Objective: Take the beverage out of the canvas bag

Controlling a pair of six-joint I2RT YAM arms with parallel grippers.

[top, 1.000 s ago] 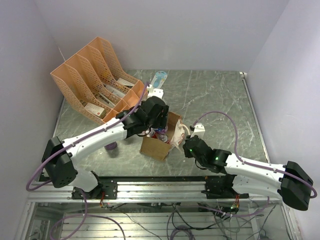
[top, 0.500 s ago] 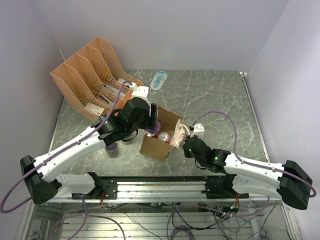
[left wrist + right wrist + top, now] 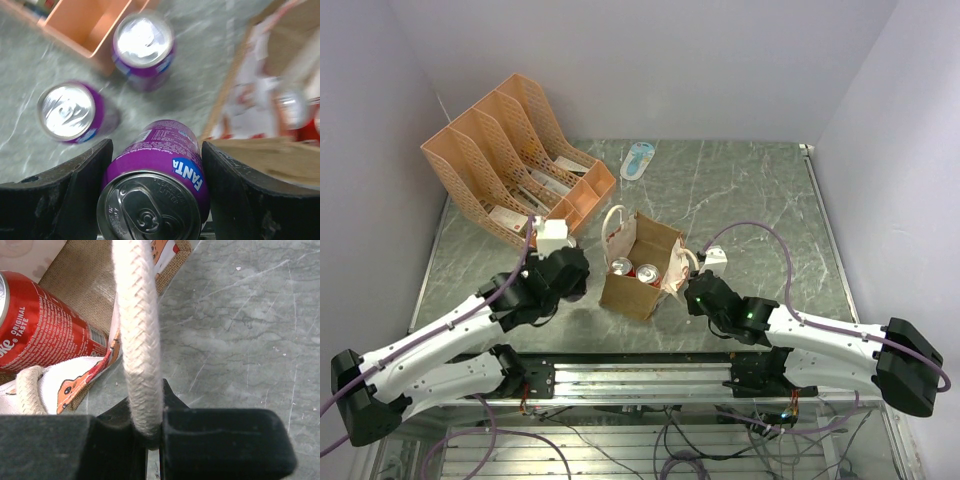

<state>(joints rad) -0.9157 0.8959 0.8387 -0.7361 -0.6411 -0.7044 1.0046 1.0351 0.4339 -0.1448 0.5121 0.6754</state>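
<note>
The left claw [image 3: 156, 200] is clamped on a purple Fanta can [image 3: 159, 165]. One black finger [image 3: 70, 195] presses each side, and the can is held upright with its pull-tab top toward the camera. Its base is clear of the table [image 3: 200, 75]. From above, this claw [image 3: 552, 292] hangs just left of the canvas bag [image 3: 626, 296], outside it, and hides the held can.

Past the held can, a second purple can [image 3: 70, 110] and a third purple can [image 3: 144, 47] stand upright on the table. The third is just beside a corner of the orange file rack [image 3: 95, 22]. The bag's tan rim [image 3: 280, 147] lies to the right of the held can, blurred.

The right claw [image 3: 150, 432] is pinched tight on the bag's cream rope handle [image 3: 137, 330], and the rope rises straight out of the closed jaws. Just left of the rope, a red Coke can [image 3: 45, 325] shows against the burlap inside the bag. From above, this claw [image 3: 698, 290] sits at the bag's right side.

The bag stands open-mouthed near the middle of the table, closer to the near edge. Two silver-topped cans [image 3: 622, 266] stand side by side inside it. The file rack fills the far left corner, and a pale blue packet [image 3: 639, 158] lies at the far edge.
</note>
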